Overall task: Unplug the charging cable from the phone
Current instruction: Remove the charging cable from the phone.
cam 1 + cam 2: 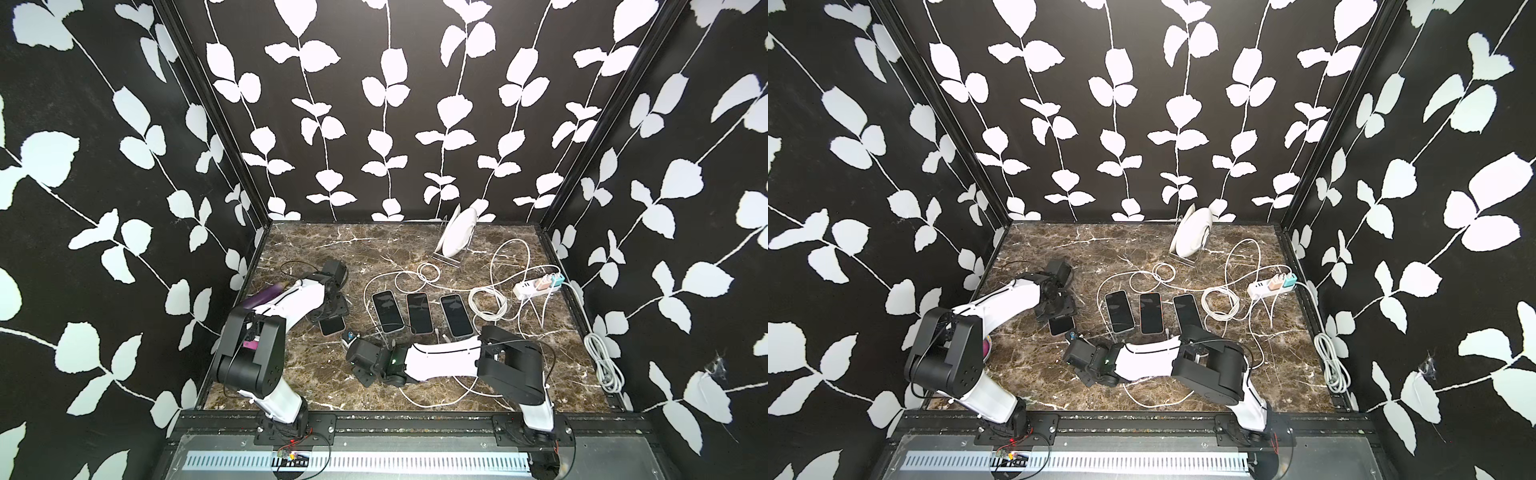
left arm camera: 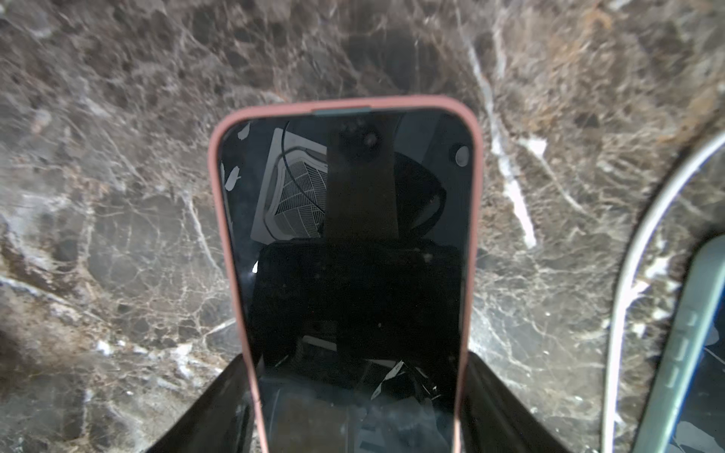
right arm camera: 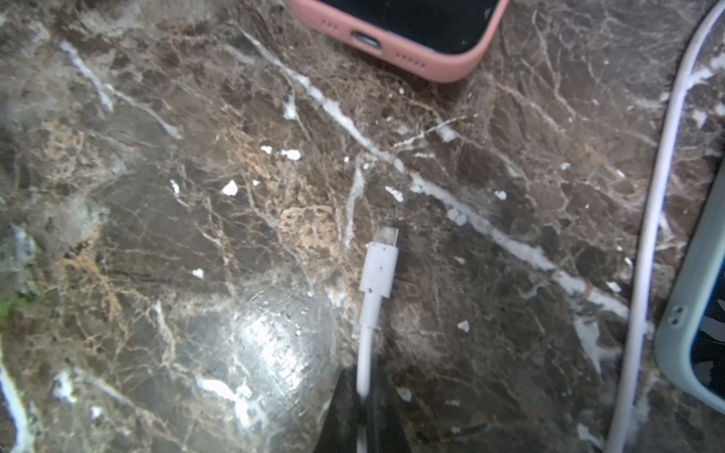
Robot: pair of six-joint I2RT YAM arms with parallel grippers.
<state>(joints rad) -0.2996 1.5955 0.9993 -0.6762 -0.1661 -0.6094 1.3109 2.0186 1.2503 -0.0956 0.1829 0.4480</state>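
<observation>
Item: my right gripper (image 3: 363, 396), closed on charging cable (image 3: 367, 345); plug (image 3: 379, 266) free, near pink-cased phone (image 3: 412, 35). Left gripper (image 2: 353, 392) clamps that phone's sides on the desk (image 2: 117, 196). Risk: releasing lets the stiff cable spring back.

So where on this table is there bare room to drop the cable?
Bare marble spans the back, from the left arm across to the plate. Another free patch lies in front, between the arm bases. Crowded: the phones, the cable loops and power strip to the right.
</observation>
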